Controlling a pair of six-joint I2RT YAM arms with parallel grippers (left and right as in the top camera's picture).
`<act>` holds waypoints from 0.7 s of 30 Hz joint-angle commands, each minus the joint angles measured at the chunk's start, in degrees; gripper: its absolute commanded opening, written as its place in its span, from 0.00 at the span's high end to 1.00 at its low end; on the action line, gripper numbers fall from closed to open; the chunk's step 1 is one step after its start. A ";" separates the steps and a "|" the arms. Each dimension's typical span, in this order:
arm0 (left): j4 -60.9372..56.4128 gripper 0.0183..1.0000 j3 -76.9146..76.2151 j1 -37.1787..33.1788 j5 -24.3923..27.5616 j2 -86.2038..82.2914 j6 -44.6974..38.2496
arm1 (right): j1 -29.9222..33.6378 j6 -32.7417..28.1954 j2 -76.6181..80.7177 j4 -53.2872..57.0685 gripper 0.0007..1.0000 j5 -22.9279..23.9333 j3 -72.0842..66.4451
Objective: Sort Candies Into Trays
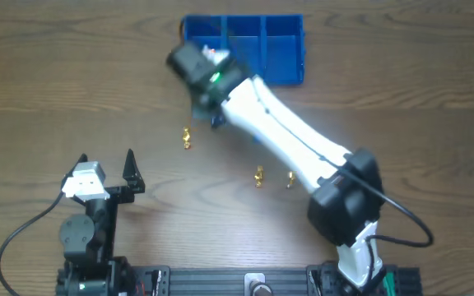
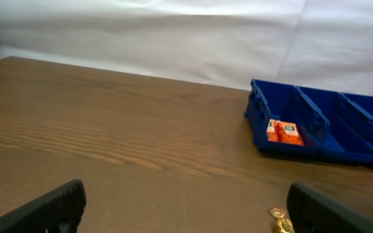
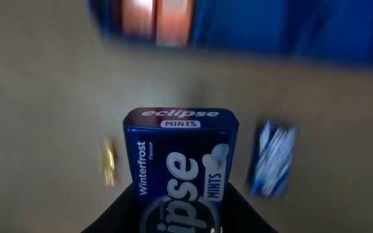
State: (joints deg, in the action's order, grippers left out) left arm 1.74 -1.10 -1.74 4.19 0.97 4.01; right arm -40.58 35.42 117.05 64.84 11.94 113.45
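Right arm [image 1: 278, 136]: white link, black joint housings, green light [image 1: 216, 79] at wrist, black cable [image 1: 401, 242] near base. Left arm [image 1: 97, 220]: black, white wrist block [image 1: 85, 179], black fingers [image 1: 132, 171], looping cable [image 1: 2, 255].

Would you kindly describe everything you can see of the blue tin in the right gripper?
The tin is a dark blue, rounded-corner box, metal by its look, with white print and a lid seam near its far end. It is shut and held in the right gripper, which clamps its sides. It seems lifted above the wooden table, short of the blue tray.
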 commanded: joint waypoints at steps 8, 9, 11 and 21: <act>2.43 0.00 0.79 -0.13 0.74 -0.24 -0.83 | 13.60 -17.14 12.57 -6.93 0.80 3.45 17.22; 2.43 0.00 0.79 -0.13 0.74 -0.24 -0.83 | 14.01 -17.11 13.68 -7.82 0.80 3.43 17.25; 2.43 0.00 0.79 -0.13 0.74 -0.24 -0.83 | 14.51 -17.09 16.81 -10.10 0.80 2.29 17.25; 2.43 0.00 0.79 -0.13 0.74 -0.24 -0.83 | 14.29 -16.35 19.91 -12.52 0.78 0.68 17.22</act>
State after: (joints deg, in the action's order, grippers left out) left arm 1.74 -1.10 -1.74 4.19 0.97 4.01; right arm -26.37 19.42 137.23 52.82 13.26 130.06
